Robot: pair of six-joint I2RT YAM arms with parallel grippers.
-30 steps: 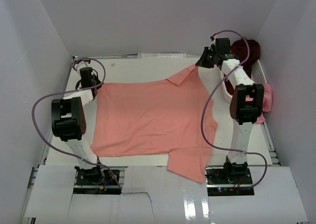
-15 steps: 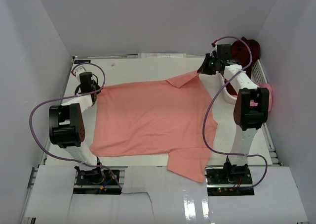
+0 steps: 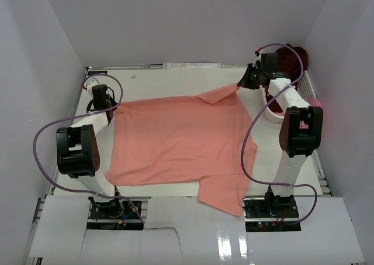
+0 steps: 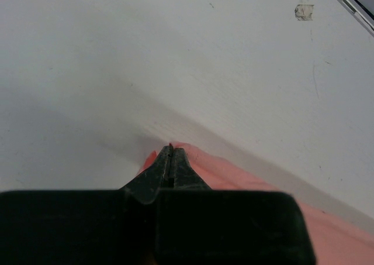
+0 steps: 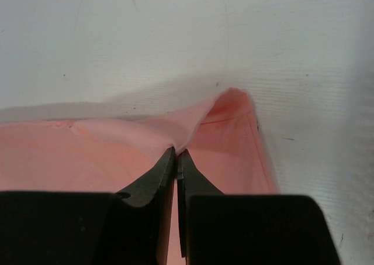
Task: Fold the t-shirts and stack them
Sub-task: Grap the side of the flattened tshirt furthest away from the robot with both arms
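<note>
A salmon-pink t-shirt [image 3: 181, 139] lies spread on the white table. My left gripper [image 3: 107, 103] is shut on its far left corner; the left wrist view shows the closed tips [image 4: 170, 150] pinching a bit of salmon cloth [image 4: 234, 174]. My right gripper [image 3: 245, 82] is shut on the far right corner by the sleeve, with cloth [image 5: 234, 136] gathered at the closed tips [image 5: 176, 152]. A dark maroon t-shirt [image 3: 290, 59] sits bunched at the far right. A brighter pink t-shirt [image 3: 316, 114] shows behind my right arm.
A white slatted basket [image 3: 306, 85] stands along the right edge and holds the maroon and pink shirts. One sleeve [image 3: 225, 198] of the salmon shirt hangs over the near table edge. White walls enclose the table on three sides.
Both grippers have moved slightly closer to the bases and a little outward, pulling the shirt's far edge straighter and flatter. The right arm has drawn back slightly.
</note>
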